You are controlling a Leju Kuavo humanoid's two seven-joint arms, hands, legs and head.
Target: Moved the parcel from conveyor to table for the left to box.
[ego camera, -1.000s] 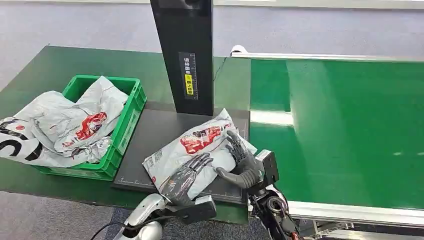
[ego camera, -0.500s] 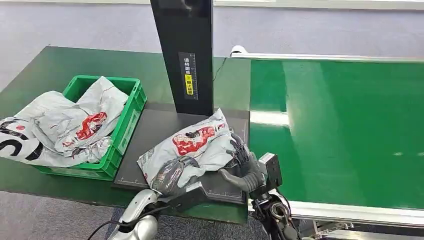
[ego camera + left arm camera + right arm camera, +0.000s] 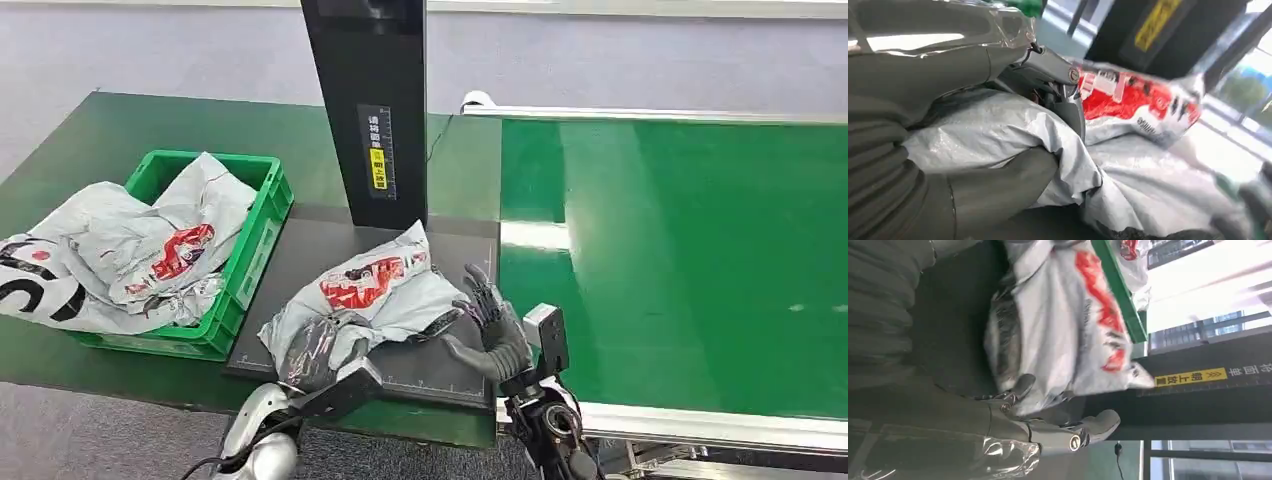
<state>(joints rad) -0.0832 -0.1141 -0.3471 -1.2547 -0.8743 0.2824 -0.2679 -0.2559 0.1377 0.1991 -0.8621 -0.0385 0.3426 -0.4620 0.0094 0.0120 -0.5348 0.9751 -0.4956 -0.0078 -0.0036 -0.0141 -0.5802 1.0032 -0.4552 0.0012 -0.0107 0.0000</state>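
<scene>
Nearest the robot, at about six o'clock in the head view, the left hand (image 3: 308,352) has its fingers and thumb clamped on the near left corner of the parcel (image 3: 370,295), the grey plastic bunched up between them in the left wrist view. Just to its right, at about five o'clock, the right hand (image 3: 492,325) sits beside the parcel's right edge with its fingers spread apart and holding nothing; from the right wrist view I cannot tell whether its fingertips touch the wrapping. The parcel, a crumpled grey mailer with a red print, lies on the black mat (image 3: 320,250) at the near edge of the dark green table (image 3: 100,130), tilted up where the left hand lifts it. At about nine o'clock stands the green crate (image 3: 258,222), just beside the mat's left edge, stuffed with other grey mailers (image 3: 140,255) that spill over its left rim onto the table. Straight behind the parcel, at twelve o'clock, rises a black post (image 3: 370,100) with a yellow label, standing at the mat's far edge close to the parcel's far corner. From three o'clock out to one o'clock runs the bright green conveyor (image 3: 700,260), its silver rail passing just beside the right hand
</scene>
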